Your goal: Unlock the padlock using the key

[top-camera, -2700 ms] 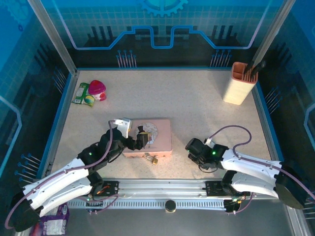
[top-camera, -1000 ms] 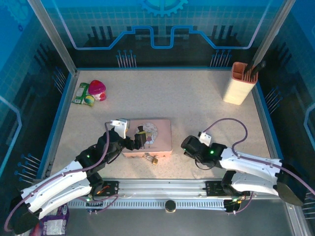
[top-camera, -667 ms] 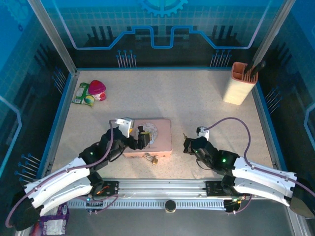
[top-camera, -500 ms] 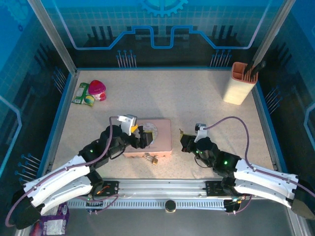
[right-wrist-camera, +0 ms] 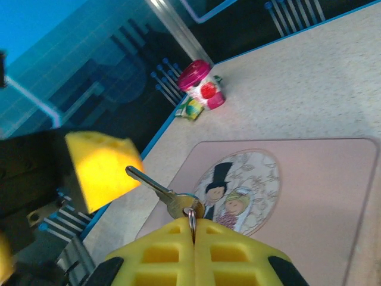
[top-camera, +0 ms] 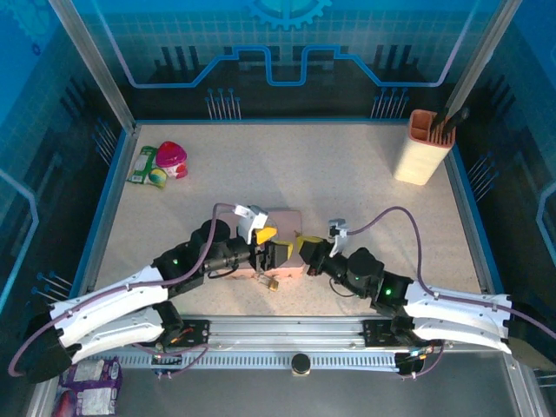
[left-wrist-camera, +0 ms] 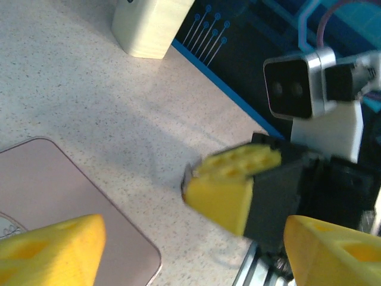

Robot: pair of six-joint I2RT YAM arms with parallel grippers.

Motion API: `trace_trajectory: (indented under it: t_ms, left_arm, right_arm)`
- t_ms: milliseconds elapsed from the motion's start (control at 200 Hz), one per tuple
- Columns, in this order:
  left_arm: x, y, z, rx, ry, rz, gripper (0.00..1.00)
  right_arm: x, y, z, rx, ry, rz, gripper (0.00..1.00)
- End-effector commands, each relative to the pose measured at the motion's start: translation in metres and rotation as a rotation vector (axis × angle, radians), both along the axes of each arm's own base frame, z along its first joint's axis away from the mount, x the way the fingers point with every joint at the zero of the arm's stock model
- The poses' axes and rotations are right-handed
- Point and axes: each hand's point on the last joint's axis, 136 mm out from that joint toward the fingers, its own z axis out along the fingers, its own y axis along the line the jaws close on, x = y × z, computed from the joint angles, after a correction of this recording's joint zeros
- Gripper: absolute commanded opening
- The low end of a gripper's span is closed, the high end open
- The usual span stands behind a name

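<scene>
Speckled worktop (top-camera: 347, 174) carries a pink tin (right-wrist-camera: 327, 190), the padlock (top-camera: 268, 281) lying just before its near edge; right fingers (right-wrist-camera: 172, 250) pinch the key (right-wrist-camera: 156, 186) above the tin, left fingers (left-wrist-camera: 53, 244) stand apart.

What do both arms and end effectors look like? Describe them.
The left arm and right arm have white shells, black joints, green lights and looping purple cables. The left end effector and right end effector carry yellow gridded fingers on black mounts.
</scene>
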Motion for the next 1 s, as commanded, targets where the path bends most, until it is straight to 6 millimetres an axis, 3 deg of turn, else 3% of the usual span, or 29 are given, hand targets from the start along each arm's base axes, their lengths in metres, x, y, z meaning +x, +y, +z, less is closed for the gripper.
trace_trajectory:
  t_ms: [0, 225, 715, 996]
  left_arm:
    - [0.001, -0.010, 0.026, -0.051, -0.043, -0.021, 0.72]
    - [0.004, -0.017, 0.025, -0.044, -0.032, -0.024, 0.57]
    - [0.016, -0.013, 0.026, -0.057, -0.024, 0.062, 0.24]
    - [0.018, -0.016, 0.025, -0.064, -0.005, 0.072, 0.00]
  right_arm:
    - [-0.009, 0.010, 0.025, 0.062, -0.061, 0.040, 0.00]
    - [-0.016, 0.013, 0.022, 0.068, -0.056, 0.052, 0.00]
    - [-0.020, 0.010, 0.017, 0.041, -0.055, 0.058, 0.00]
    - [-0.020, 0.011, 0.015, 0.041, -0.038, 0.057, 0.00]
